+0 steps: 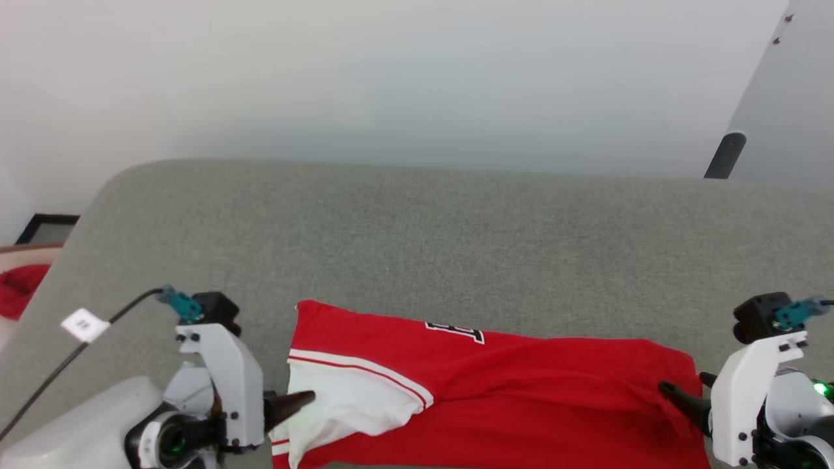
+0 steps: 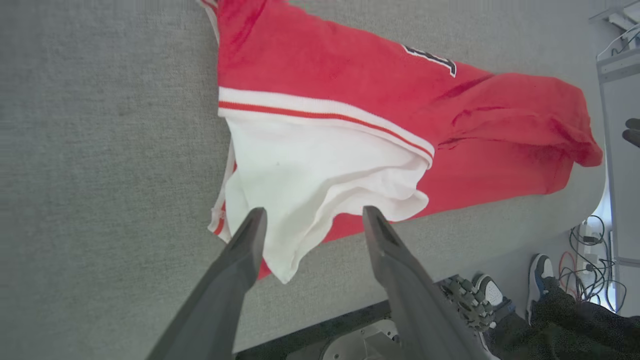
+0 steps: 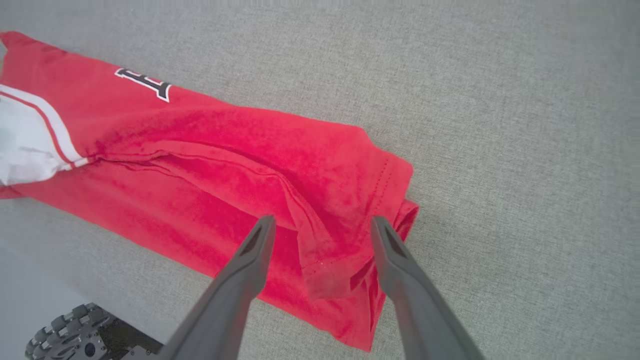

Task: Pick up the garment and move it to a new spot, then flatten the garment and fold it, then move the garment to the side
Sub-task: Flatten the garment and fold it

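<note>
The garment, a red jersey with a white sleeve and striped trim, lies as a long bunched strip along the near edge of the grey table. A bit of black lettering shows on its far side. My left gripper is at the white sleeve end; in the left wrist view, the left gripper is open with the sleeve lying under its fingertips. My right gripper is at the red hem end. In the right wrist view, the right gripper is open over the folded hem.
A red cloth lies in a pale basket off the table's left edge. A white tag hangs on my left arm's cable. A person's shoes are on the floor past the near edge. Wide bare table stretches beyond the garment.
</note>
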